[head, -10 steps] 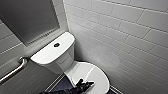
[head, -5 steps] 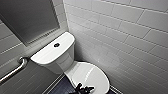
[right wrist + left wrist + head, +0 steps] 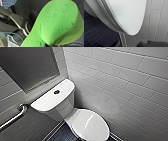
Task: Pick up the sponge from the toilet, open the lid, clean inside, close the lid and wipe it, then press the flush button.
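We see one toilet (image 3: 60,104) set in a corner of white tiled wall (image 3: 120,79), over a dark tiled floor (image 3: 94,33). Its one lid (image 3: 91,124) lies shut over the bowl (so whatever is inside is hidden from us). One grab bar (image 3: 12,118) runs along the wall beside the tank. One sponge (image 3: 58,25), creased, sits in the right tool (image 3: 49,44), which is clamped on its edge. One flush button (image 3: 56,92) sits in the middle of the tank top. The left tool (image 3: 134,44) hangs near the lid's front rim; apart or together, we cannot tell.
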Tool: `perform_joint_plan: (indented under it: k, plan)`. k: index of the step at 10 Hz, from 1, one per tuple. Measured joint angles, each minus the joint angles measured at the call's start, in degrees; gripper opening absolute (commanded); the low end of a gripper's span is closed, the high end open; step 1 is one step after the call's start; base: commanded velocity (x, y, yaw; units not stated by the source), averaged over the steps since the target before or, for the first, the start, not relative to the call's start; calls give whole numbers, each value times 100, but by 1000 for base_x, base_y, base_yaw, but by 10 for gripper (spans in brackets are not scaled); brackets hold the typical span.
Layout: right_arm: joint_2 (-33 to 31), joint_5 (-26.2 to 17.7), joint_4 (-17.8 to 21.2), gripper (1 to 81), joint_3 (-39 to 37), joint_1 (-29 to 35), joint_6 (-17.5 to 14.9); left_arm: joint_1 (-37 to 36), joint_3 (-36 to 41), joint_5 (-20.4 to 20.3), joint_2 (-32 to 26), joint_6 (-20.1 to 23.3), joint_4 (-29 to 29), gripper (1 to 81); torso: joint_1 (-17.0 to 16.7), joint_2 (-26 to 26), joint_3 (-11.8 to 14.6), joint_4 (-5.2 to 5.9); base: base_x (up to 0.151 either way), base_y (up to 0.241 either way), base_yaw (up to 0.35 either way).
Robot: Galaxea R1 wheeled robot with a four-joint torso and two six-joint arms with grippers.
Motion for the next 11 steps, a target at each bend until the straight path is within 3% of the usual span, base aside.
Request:
perform_joint_plan:
  k: [3,6,11]
  plan:
    - [0,-9,0,10,0,1,-1,-135,-990,160,545,-5,0,811,0,0,0,-2,0,0,0]
    - [13,-17,-2,10,0,1,-1,-383,-1097,380,796,-163,-10,811,0,0,-9,-2,0,0,0]
    - [13,-30,-4,10,0,6,0,-422,-1175,313,807,-336,-13,811,2,0,-151,-2,0,0,0]
